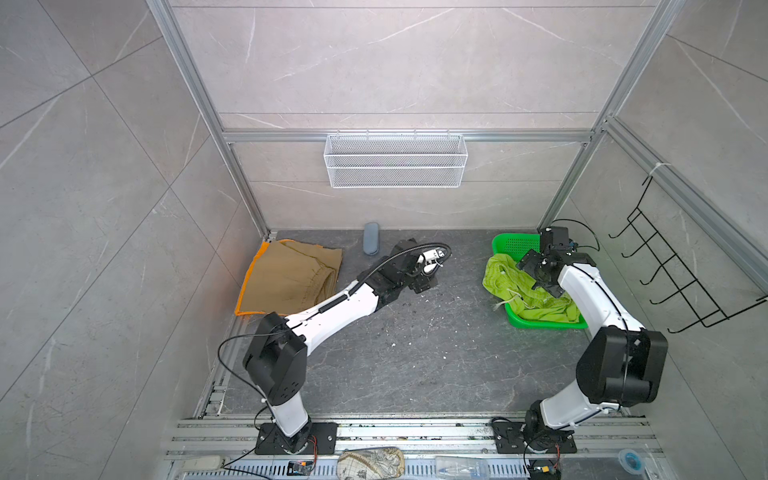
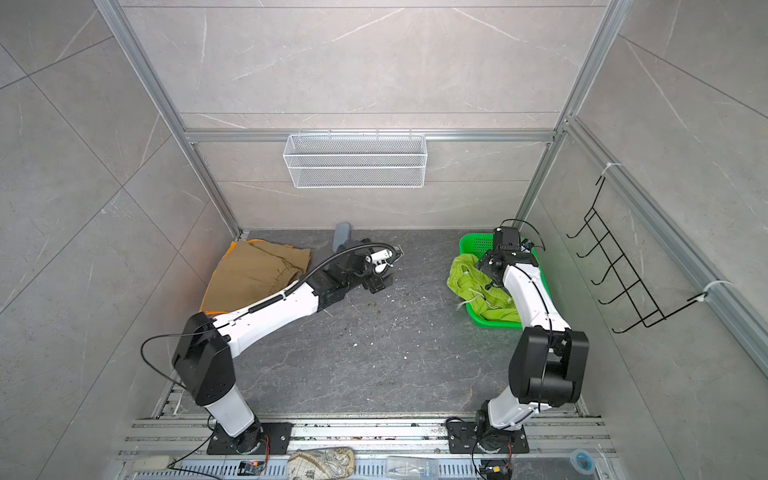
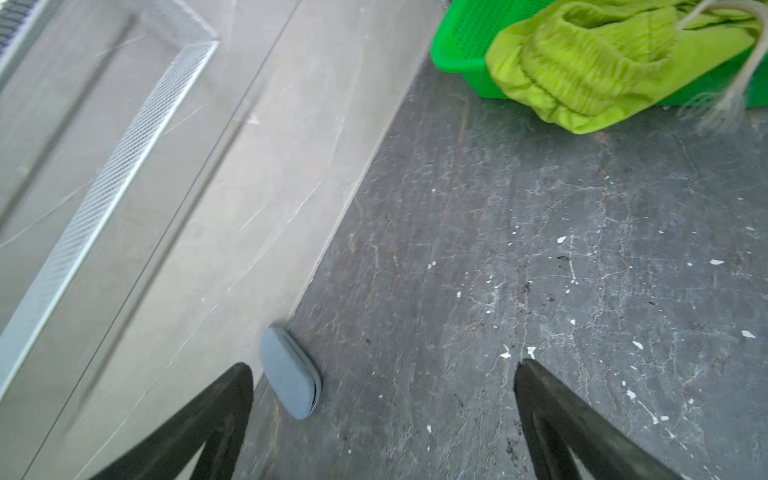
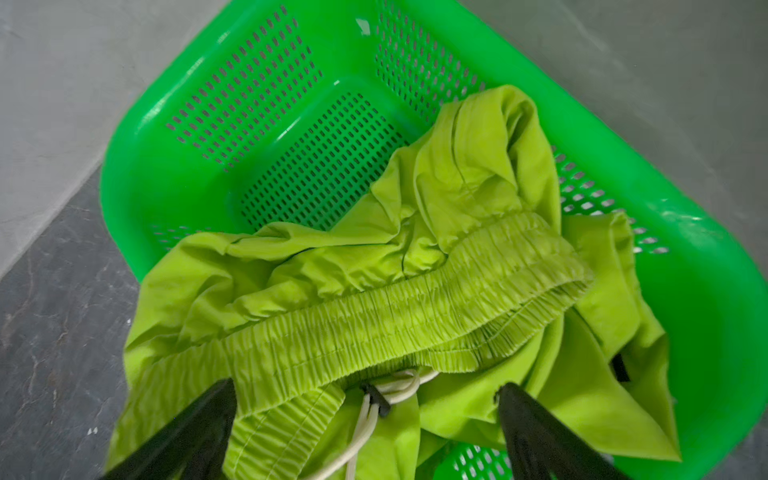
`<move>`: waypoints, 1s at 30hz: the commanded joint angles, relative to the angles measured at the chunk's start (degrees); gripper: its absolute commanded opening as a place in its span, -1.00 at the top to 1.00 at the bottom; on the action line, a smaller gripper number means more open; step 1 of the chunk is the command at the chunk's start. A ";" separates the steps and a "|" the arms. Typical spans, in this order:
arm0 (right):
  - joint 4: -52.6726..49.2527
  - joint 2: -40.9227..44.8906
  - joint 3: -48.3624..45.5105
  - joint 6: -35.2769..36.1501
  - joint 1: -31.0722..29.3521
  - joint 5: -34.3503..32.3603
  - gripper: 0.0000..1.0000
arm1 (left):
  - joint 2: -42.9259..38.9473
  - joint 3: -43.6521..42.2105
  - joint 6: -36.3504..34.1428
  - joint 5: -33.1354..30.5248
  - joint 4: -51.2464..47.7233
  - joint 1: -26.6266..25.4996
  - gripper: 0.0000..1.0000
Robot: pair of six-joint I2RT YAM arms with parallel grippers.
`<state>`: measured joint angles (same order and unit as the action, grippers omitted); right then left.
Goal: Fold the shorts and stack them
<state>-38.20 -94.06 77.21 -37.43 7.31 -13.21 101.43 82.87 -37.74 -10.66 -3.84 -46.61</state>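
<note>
Khaki tan shorts [image 1: 291, 276] lie folded at the back left on top of orange shorts, of which only an edge [image 1: 248, 282] shows. Lime green shorts [image 1: 528, 297] [image 4: 415, 299] lie crumpled in a green plastic basket [image 1: 513, 243] [image 4: 291, 124] at the back right, part of them hanging over its rim. My right gripper [image 1: 540, 274] [image 4: 366, 384] hovers open just above their elastic waistband and pale drawstring [image 4: 374, 411]. My left gripper [image 1: 417, 266] [image 3: 383, 365] stands open over bare floor at the back middle, holding nothing.
A blue-grey oval case [image 1: 371, 243] [image 3: 291, 374] leans against the back wall, close to one left finger. A white mesh basket [image 1: 395, 160] hangs on the back wall. A black wire rack [image 1: 673, 270] sticks out from the right wall. A patterned pouch [image 1: 371, 461] lies on the front rail.
</note>
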 commanded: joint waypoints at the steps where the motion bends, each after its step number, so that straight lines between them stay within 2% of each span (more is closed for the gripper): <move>1: 2.00 -4.11 -1.07 -2.15 1.19 4.24 -0.98 | 2.89 5.08 -3.77 -0.80 3.14 -2.16 -1.00; 6: 5.22 -9.43 -1.70 -3.17 3.01 8.11 -0.96 | 6.99 8.12 -2.80 -0.54 2.07 -4.73 -1.00; 11: 8.26 -12.69 -2.68 -4.58 4.54 10.52 -0.75 | 8.69 8.62 -0.92 0.81 0.02 -5.50 -1.00; 14: 11.68 -13.37 -3.85 -5.07 4.93 12.80 -0.46 | 9.38 8.86 -1.42 1.16 -0.79 -5.68 -1.00; 16: 13.09 -13.67 -4.12 -5.41 5.08 13.69 -0.39 | 9.91 9.28 -2.45 0.92 -1.48 -5.84 -1.00; 18: 14.56 -13.96 -4.26 -5.34 5.10 15.20 -0.18 | 10.51 9.81 -3.70 0.60 -2.03 -5.95 -1.00; 19: 15.00 -14.05 -4.33 -5.33 5.17 15.51 -0.15 | 10.73 10.09 -4.14 0.35 -2.19 -6.00 -1.00; 28: 19.52 -15.80 -5.79 -5.57 7.46 23.60 0.81 | 11.15 10.38 -4.81 -1.58 -3.78 -6.98 -1.00; 30: 20.23 -15.75 -6.18 -5.64 7.78 24.83 0.90 | 11.20 10.38 -4.55 -2.12 -4.26 -7.17 -0.99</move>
<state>-19.55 -108.40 72.25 -42.92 14.52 7.92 112.84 91.48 -41.69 -11.20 -7.73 -53.21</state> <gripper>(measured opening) 0.063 0.999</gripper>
